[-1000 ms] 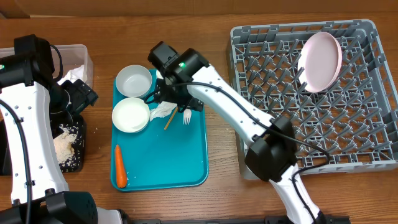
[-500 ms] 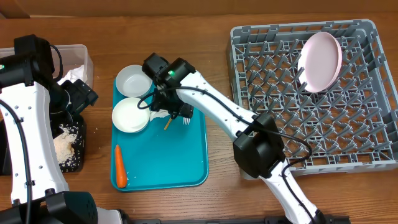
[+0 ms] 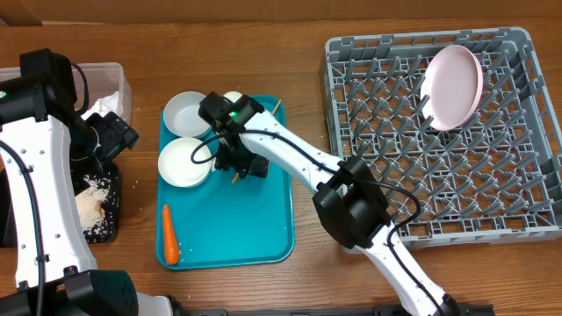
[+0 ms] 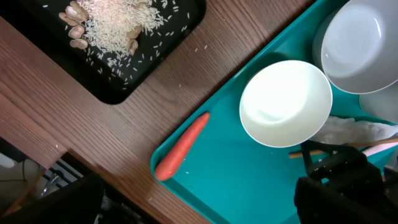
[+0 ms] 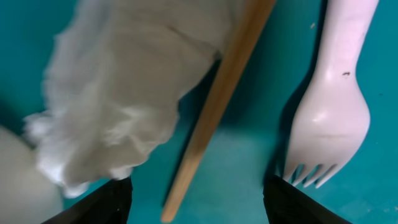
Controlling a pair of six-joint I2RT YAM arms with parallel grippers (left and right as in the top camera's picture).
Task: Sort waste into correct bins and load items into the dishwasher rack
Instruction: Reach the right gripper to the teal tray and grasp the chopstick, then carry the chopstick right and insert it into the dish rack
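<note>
The dishwasher rack (image 3: 492, 175) holds the pink-white plate (image 3: 453, 86) on edge among its far pegs. The black tray (image 4: 168, 43) holds pale nuts (image 4: 73, 25) and white grains (image 4: 115, 28). The clear tub (image 3: 118, 75) holds something crumpled and white.

On the worktop, the teal tray (image 3: 263, 228) carries two white bowls (image 3: 188, 114) (image 3: 183, 162), a cup (image 3: 232, 97) and a carrot (image 3: 169, 235) that lies along its left edge, narrow tip toward the bowls.

The right end effector (image 5: 202, 202) is wide, astride the diagonal wooden stick (image 5: 217, 106). A crumpled napkin (image 5: 124, 99) is on one side of the stick and the fork (image 5: 329, 118), tines toward the fingers, on the other. The left end effector (image 3: 110, 140) is wide and empty.
</note>
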